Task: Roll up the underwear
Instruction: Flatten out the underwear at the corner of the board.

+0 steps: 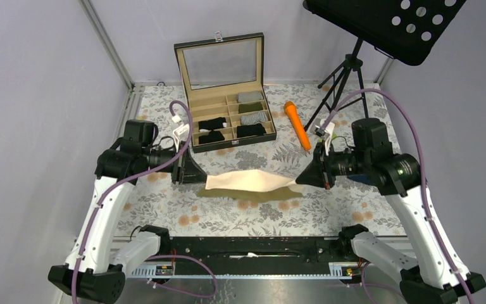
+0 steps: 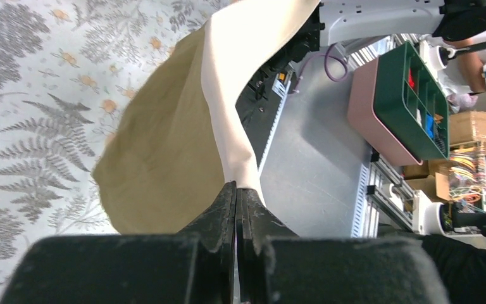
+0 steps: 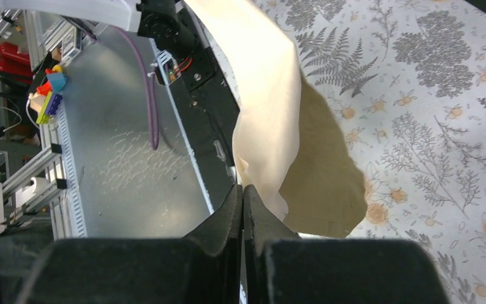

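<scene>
Spanning the flowered counter [image 1: 354, 212] from side to side, one piece of underwear [image 1: 250, 182] is stretched between the two arms. Its long axis runs left to right, roughly parallel to the near edge. The open compartment box [image 1: 231, 117] stands behind it on the far side, well apart.

The underwear shows a cream face uppermost and an olive-tan part sagging below. Whether that lower part touches the counter cannot be told.

The left pincer [image 1: 197, 172] is closed tight on the left end, and the right pincer [image 1: 300, 178] is closed tight on the right end. Each wrist view shows the jaws pressed together with cloth running out from the tips [image 2: 236, 190] [image 3: 243, 193]. Neither arm is nearer, since each holds one end.

Bare counter lies in front of the cloth toward the near edge, which probably gives room to lay it flat. An orange stick [image 1: 297, 125] lies behind the right pincer, clear of the cloth.
</scene>
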